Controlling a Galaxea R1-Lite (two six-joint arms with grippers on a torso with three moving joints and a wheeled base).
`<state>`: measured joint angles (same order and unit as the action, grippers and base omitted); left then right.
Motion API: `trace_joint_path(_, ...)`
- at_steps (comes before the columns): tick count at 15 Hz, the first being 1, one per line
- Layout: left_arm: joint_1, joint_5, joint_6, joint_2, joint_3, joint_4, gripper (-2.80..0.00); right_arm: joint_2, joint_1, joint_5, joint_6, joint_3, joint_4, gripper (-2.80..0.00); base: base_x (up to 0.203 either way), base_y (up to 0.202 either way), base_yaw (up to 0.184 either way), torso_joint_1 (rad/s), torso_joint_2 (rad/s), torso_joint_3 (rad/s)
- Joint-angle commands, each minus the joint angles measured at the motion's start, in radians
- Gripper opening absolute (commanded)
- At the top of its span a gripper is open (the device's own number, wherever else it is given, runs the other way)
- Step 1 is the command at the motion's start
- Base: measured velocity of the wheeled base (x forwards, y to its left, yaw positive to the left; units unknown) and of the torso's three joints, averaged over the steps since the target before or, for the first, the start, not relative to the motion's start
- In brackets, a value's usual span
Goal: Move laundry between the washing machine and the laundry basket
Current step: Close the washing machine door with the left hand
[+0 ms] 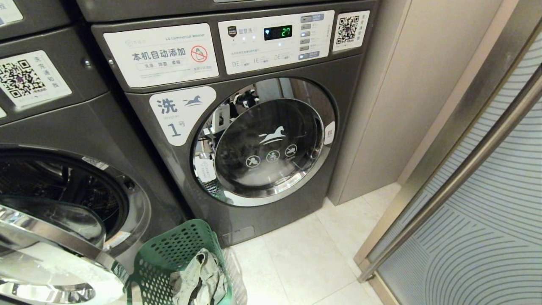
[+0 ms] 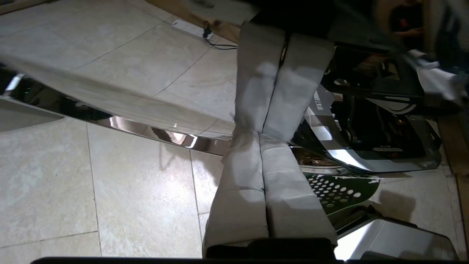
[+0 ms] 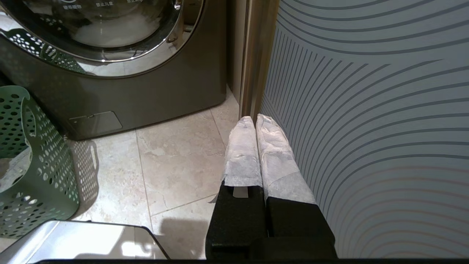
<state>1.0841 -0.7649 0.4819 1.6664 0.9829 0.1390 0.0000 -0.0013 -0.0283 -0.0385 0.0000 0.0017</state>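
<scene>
The small dark green perforated plastic laundry basket (image 1: 169, 262) sits nearest, on the pale tiled floor (image 1: 305, 258) in front of the machines, close enough to the open machine for a short carry. Inside it lies the laundry (image 1: 199, 279), a crumpled bundle of grey-beige cloth with darker patches, resting against the basket's right wall.

Just left of the basket swings the open chrome-rimmed glass door (image 1: 46, 254) of the dark grey front-loading washing machine (image 1: 63, 186), whose drum mouth stands exposed and, as far as the shadowed view shows, seems to hold no cloth. Judging from that, the transfer out of the drum looks done or nearly so.

The left gripper (image 2: 269, 176), its cloth-wrapped fingers pressed together with nothing between them, hangs over the floor beside the open door's chrome rim. The right gripper (image 3: 255, 146) is likewise closed and empty, parked low near the frosted striped glass panel (image 3: 366, 110), clear of the work.

Furthest back stands the second grey washer marked "1" (image 1: 254, 127), door shut, its display lit.
</scene>
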Motion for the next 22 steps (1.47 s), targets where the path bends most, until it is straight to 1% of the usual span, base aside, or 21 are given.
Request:
trace_joint_path(1, -0.055, -0.009, 0.031, -0.032, -0.052, -0.006, -2.8, 0.001, 0.0, -0.001, -0.001, 0.0, 0.0, -2.8, 0.0, 0.0, 0.0, 0.0, 0.0, 0.0)
trace_joint_path(2, -0.077, -0.013, 0.079, -0.042, -0.088, -0.011, -2.8, 0.0, 0.0, -0.001, -0.001, 0.0, 0.0, -2.8, 0.0, 0.0, 0.0, 0.0, 0.0, 0.0)
trace_joint_path(4, -0.11, -0.021, 0.21, -0.06, -0.154, -0.013, -2.8, 0.001, 0.0, -0.001, 0.0, 0.0, 0.0, -2.8, 0.0, 0.0, 0.0, 0.0, 0.0, 0.0)
trace_joint_path(5, -0.12, -0.033, 0.272, -0.071, -0.189, -0.013, -2.8, 0.0, 0.0, -0.001, -0.001, 0.0, 0.0, -2.8, 0.0, 0.0, 0.0, 0.0, 0.0, 0.0)
trace_joint_path(6, -0.128, -0.04, 0.32, -0.081, -0.218, -0.013, -2.8, 0.0, 0.0, -0.001, -0.001, 0.0, 0.0, -2.8, 0.0, 0.0, 0.0, 0.0, 0.0, 0.0)
trace_joint_path(7, -0.139, -0.048, 0.362, -0.091, -0.245, -0.013, -2.8, 0.0, 0.0, -0.001, -0.001, 0.0, 0.0, -2.8, 0.0, 0.0, 0.0, 0.0, 0.0, 0.0)
trace_joint_path(9, -0.169, -0.064, 0.412, -0.1, -0.274, -0.015, -2.8, 0.0, 0.0, -0.001, -0.001, 0.0, 0.0, -2.8, 0.0, 0.0, 0.0, 0.0, 0.0, 0.0)
trace_joint_path(11, -0.209, -0.069, 0.433, -0.105, -0.296, -0.036, -2.8, 0.0, 0.0, -0.001, 0.0, 0.0, 0.0, -2.8, 0.0, 0.0, 0.0, 0.0, 0.0, 0.0)
trace_joint_path(16, -0.296, -0.067, 0.443, -0.09, -0.305, -0.058, -2.8, 0.0, 0.0, -0.001, 0.0, 0.0, 0.0, -2.8, 0.0, 0.0, 0.0, 0.0, 0.0, 0.0)
trace_joint_path(19, -0.327, -0.065, 0.445, -0.069, -0.3, -0.062, -2.8, 0.0, 0.0, -0.001, -0.001, 0.0, 0.0, -2.8, 0.0, 0.0, 0.0, 0.0, 0.0, 0.0)
trace_joint_path(21, -0.345, -0.058, 0.449, -0.029, -0.302, -0.124, -2.8, 0.0, 0.0, -0.001, -0.001, 0.0, 0.0, -2.8, 0.0, 0.0, 0.0, 0.0, 0.0, 0.0)
trace_joint_path(22, -0.355, -0.041, 0.449, -0.006, -0.302, -0.16, -2.8, 0.0, 0.0, -0.001, 0.0, 0.0, 0.0, -2.8, 0.0, 0.0, 0.0, 0.0, 0.0, 0.0)
